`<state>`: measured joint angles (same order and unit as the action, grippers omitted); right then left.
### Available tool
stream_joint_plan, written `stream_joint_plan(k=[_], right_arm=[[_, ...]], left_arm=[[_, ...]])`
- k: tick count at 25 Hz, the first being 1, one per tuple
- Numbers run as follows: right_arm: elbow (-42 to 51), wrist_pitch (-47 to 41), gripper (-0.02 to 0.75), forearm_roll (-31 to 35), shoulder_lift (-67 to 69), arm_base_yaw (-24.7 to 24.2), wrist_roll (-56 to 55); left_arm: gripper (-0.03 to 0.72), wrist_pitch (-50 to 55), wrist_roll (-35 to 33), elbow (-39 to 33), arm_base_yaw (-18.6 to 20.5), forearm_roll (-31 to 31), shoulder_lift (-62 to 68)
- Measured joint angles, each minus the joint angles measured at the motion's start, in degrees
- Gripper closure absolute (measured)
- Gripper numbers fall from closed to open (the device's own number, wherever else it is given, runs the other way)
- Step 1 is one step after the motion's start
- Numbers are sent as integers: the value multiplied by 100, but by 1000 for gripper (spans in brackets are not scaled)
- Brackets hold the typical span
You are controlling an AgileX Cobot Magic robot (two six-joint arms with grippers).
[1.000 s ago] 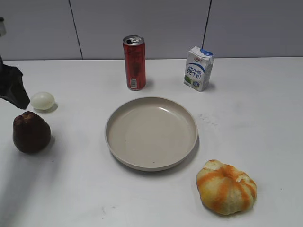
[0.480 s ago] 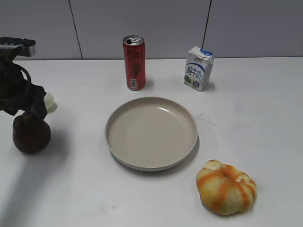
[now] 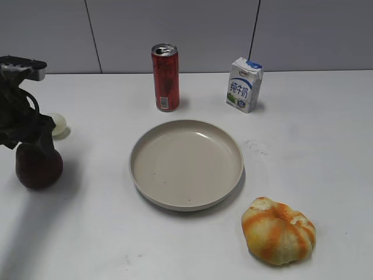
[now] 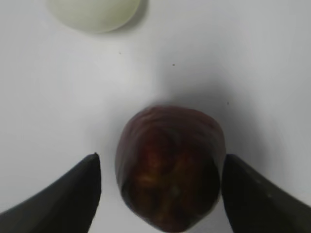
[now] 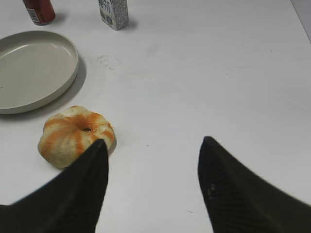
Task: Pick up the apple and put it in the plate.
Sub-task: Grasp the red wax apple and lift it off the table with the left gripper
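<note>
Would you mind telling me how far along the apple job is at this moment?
Done: the left gripper is open astride the apple. In hand: lowering around it; gaps show at both fingers. Left: lifting it and placing it in the plate, which holds nothing.

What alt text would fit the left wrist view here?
The open left pincer straddles the dark maroon apple on a white table, one finger at each side. A small pale egg-like ball lies beyond it at the top edge.

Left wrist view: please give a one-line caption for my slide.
Open left gripper straddles the dark red apple; a pale egg-like ball lies beyond.
</note>
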<state>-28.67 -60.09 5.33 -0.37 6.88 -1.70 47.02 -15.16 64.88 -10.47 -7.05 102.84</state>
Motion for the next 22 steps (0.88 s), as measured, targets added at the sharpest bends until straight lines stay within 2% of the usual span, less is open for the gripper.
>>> stream_joint_plan(k=[3,22], right_arm=[[0,0,293,0,0,0,0],[0,0,293,0,0,0,-4]], left_arm=[[106,67,5,0,0,-171,203],[132,328,5,110,-57,-241,0]])
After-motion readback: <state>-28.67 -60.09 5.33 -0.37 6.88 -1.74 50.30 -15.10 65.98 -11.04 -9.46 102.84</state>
